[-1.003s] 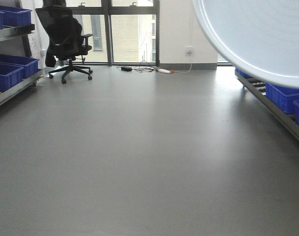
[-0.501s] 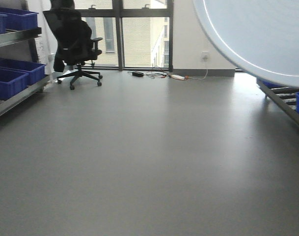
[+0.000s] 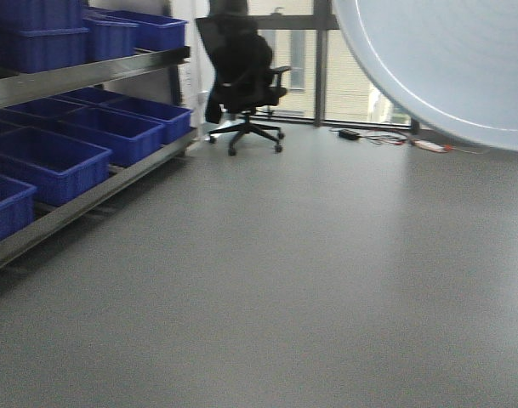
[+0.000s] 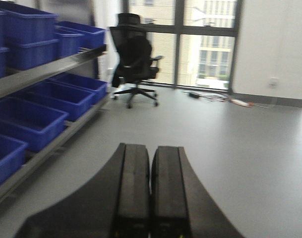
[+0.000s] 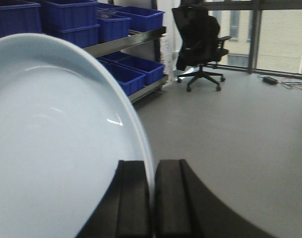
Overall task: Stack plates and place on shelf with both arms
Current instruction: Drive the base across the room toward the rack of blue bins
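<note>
Right fingers clamp only the plate rim between them (a thin, glossy hold); left fingers together, empty. A jolt could let it slip out.

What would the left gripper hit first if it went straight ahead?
Nothing nearby: the left gripper, shut and empty, points over open floor toward the far windows; the office chair sits leftward. Depth is unclear.

I can read no text, label, brand or number anywhere around me, near or far, in any view.
</note>
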`<state>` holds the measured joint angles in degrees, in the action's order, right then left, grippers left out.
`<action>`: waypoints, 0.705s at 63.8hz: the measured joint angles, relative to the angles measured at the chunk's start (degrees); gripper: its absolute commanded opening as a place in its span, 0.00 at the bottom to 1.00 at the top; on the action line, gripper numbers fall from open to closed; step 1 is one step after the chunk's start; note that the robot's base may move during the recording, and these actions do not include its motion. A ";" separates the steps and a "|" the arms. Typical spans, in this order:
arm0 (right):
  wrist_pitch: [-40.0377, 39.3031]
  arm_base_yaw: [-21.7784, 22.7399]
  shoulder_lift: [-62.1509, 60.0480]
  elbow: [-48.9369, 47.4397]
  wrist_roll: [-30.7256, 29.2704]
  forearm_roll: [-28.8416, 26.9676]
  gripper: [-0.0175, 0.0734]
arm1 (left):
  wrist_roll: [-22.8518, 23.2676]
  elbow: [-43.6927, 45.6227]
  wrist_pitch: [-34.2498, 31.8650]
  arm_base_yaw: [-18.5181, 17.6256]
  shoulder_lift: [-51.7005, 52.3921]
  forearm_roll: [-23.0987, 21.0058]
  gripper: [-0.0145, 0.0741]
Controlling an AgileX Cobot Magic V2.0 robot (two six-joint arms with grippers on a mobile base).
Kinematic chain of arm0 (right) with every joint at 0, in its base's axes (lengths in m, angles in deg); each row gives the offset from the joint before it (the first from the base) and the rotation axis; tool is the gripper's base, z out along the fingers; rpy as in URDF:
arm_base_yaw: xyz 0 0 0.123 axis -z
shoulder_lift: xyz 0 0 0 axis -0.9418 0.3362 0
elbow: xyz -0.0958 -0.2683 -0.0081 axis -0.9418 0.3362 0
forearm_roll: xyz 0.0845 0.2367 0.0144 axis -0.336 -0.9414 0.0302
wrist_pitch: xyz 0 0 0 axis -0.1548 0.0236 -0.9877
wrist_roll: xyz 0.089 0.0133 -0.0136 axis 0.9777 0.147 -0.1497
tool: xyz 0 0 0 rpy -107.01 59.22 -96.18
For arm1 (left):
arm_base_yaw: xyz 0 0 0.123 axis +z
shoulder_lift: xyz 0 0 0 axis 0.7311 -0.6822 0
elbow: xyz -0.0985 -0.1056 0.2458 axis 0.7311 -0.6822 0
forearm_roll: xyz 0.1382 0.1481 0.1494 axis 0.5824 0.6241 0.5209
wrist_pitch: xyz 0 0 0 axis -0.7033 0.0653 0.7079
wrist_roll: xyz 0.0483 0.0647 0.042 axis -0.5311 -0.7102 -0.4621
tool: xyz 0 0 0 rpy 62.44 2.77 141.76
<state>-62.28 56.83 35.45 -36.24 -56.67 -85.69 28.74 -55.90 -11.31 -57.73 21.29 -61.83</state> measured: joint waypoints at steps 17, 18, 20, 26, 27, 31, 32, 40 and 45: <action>0.00 0.00 0.00 0.00 0.00 0.00 0.25 | 0.00 0.00 0.00 0.00 0.00 0.00 0.25; 0.00 0.00 0.00 0.00 0.00 0.00 0.25 | 0.00 0.00 0.00 0.00 0.00 0.00 0.25; 0.00 0.00 0.00 0.00 0.00 0.00 0.25 | 0.00 0.00 0.00 0.00 0.00 0.00 0.25; 0.00 0.00 0.00 0.00 0.00 0.00 0.25 | 0.00 0.00 0.00 0.00 0.00 0.00 0.25; 0.00 0.00 0.00 0.00 0.00 0.00 0.25 | 0.00 0.00 0.00 0.00 0.00 0.00 0.25; 0.00 0.00 0.00 0.00 0.00 0.00 0.25 | 0.00 0.00 0.00 0.00 0.00 0.00 0.25; 0.00 0.00 0.00 0.00 0.00 0.00 0.25 | 0.00 0.00 0.00 0.00 0.00 0.00 0.25; 0.00 0.00 0.00 0.00 0.00 0.00 0.25 | 0.00 0.00 0.00 0.00 0.00 0.00 0.25; 0.00 0.00 0.00 0.00 0.00 0.00 0.25 | 0.00 0.00 0.00 0.00 0.00 0.00 0.25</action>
<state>-62.28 56.83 35.45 -36.24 -56.67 -85.69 28.74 -55.90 -11.31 -57.73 21.29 -61.83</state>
